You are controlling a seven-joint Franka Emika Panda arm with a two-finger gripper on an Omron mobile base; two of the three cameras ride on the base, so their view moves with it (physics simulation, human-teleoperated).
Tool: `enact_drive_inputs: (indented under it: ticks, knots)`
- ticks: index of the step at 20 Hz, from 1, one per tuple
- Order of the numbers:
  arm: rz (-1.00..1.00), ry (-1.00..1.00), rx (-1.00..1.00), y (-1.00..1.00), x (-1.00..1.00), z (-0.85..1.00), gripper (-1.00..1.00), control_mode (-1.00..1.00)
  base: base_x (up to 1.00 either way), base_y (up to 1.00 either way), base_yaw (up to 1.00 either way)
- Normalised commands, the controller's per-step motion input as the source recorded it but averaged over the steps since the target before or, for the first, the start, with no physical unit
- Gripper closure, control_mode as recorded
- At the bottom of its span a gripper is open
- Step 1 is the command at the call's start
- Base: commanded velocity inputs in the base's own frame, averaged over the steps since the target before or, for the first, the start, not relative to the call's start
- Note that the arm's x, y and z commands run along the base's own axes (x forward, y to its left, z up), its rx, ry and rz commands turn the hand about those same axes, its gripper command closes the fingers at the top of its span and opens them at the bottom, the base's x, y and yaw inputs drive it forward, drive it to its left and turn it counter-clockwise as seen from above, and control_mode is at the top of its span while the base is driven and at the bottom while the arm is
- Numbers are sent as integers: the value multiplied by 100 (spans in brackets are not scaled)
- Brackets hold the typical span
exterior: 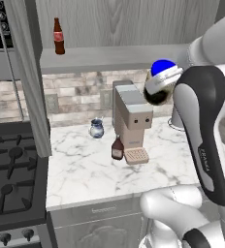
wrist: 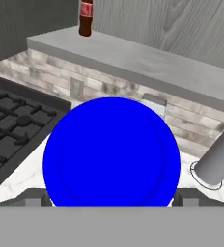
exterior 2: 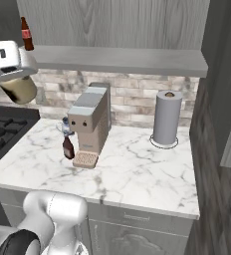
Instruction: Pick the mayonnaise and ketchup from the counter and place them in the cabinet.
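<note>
Hand grips round mayo jar, smooth blue lid, cream body; jar aloft above marble counter.

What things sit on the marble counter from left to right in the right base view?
Ketchup → coffee machine → paper towel roll.

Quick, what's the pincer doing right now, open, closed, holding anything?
Pincer: closed on the mayonnaise, its jaws spread wide around the jar, held up in the air near the cabinet shelf.
</note>
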Motion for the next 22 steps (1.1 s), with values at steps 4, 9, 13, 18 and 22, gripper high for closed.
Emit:
enact_drive_inputs:
  ticks: [4,9,13,18,22]
  knots:
    - [-13,-6,0,0,-4,48,100,-100,0,0,0]
    - [-5,-2,0,-6,2,16,100,-100,0,0,0]
    - [-1,0,0,-18,23,0,100,-100,0,0,0]
    - [0,0,0,-18,22,0,100,-100,0,0,0]
    - [0,0,0,-7,16,1,100,-100,0,0,0]
